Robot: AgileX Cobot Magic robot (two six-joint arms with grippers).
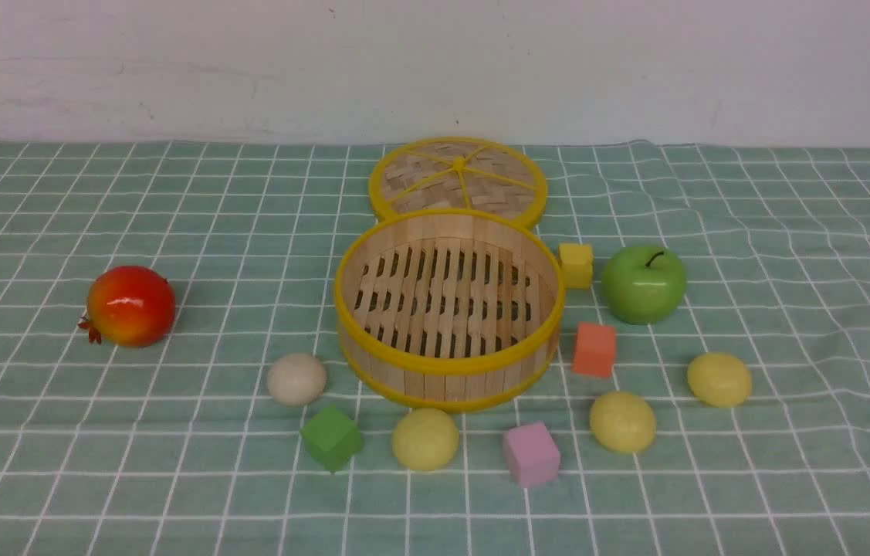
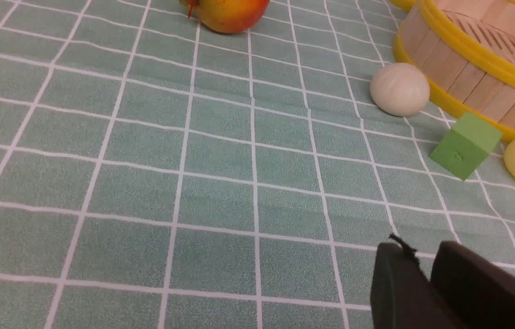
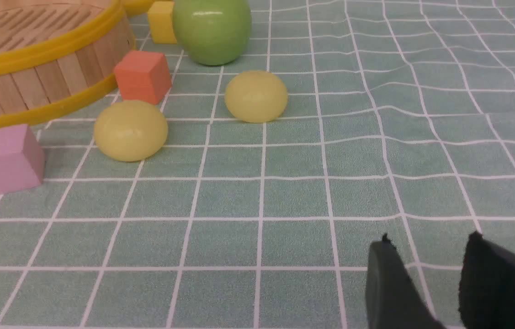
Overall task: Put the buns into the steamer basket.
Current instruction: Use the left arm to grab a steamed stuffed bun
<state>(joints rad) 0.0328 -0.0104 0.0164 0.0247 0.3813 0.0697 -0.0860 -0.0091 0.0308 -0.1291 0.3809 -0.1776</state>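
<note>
The steamer basket [image 1: 446, 363] stands mid-table with nothing on its slatted floor. Round its near side lie several buns: an off-white one [image 1: 296, 378] at the left, a pale yellow one [image 1: 425, 439] in front, and two more pale yellow ones [image 1: 622, 421] [image 1: 719, 379] to the right. Neither gripper shows in the front view. In the left wrist view my left gripper [image 2: 422, 251] hovers over bare cloth, its jaws a narrow gap apart and holding nothing, well short of the off-white bun [image 2: 399, 89]. My right gripper [image 3: 428, 242] is open and empty, back from the two yellow buns [image 3: 130, 130] [image 3: 256, 96].
The woven lid [image 1: 458, 179] lies behind the basket. A red pomegranate [image 1: 130, 306] sits far left and a green apple [image 1: 644, 283] right of the basket. Foam cubes lie among the buns: green [image 1: 332, 438], pink [image 1: 531, 453], orange [image 1: 594, 349], yellow [image 1: 576, 265].
</note>
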